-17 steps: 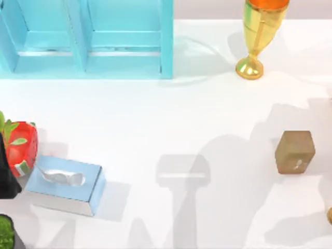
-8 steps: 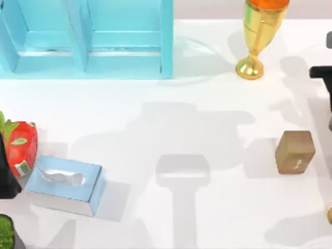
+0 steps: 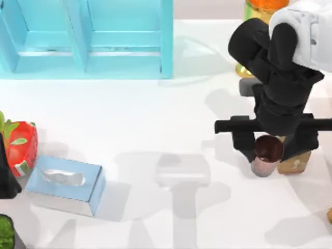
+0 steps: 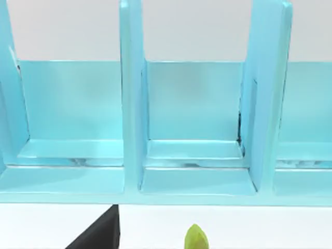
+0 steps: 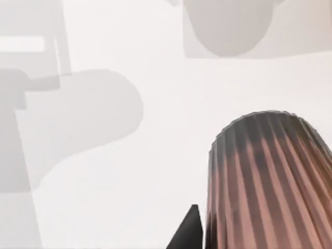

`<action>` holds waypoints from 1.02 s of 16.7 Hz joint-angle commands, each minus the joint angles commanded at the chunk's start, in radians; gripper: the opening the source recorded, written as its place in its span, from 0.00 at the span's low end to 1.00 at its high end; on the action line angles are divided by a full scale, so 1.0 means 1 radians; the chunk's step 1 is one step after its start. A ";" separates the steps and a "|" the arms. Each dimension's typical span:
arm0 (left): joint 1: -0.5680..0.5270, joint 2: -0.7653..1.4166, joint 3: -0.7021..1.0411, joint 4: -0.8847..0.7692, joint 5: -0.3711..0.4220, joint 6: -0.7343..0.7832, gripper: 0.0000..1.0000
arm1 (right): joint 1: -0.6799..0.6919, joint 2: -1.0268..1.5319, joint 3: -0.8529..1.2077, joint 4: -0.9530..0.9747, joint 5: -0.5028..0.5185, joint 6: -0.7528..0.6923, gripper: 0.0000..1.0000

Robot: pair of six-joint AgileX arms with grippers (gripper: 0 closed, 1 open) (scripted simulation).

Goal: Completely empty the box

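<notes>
Since the earlier frames, my right arm (image 3: pixel 288 78) has come in over the right half of the white surface (image 3: pixel 155 114), where half a second ago only its edge showed; it now covers most of the gold trophy cup (image 3: pixel 255 7) at the far right. Its right gripper (image 3: pixel 270 150) holds a ribbed brown cup (image 3: pixel 265 155), mouth up, just left of the tan wooden block (image 3: pixel 295 163); whether cup and block touch cannot be told, since the arm hides the block's upper part. The jaws' two black fingers show below the wrist, one on each side of the cup; the right wrist view shows the cup's ribbed wall (image 5: pixel 270 181) close against a dark finger tip (image 5: pixel 188 231). At far left, the turquoise shelf box (image 3: pixel 88 39) stands unchanged, its compartments (image 4: pixel 194 119) bare in the left wrist view. Lower left: light blue tissue box (image 3: pixel 65 184), red strawberry-like object (image 3: pixel 21 145) cut by the frame edge, green item (image 3: pixel 5 233) mostly cropped. Left gripper (image 3: pixel 8 176) parked at the left edge, jaw state not discernible.
</notes>
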 joint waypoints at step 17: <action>0.000 0.000 0.000 0.000 0.000 0.000 1.00 | 0.213 -0.080 -0.252 0.230 0.000 0.214 0.00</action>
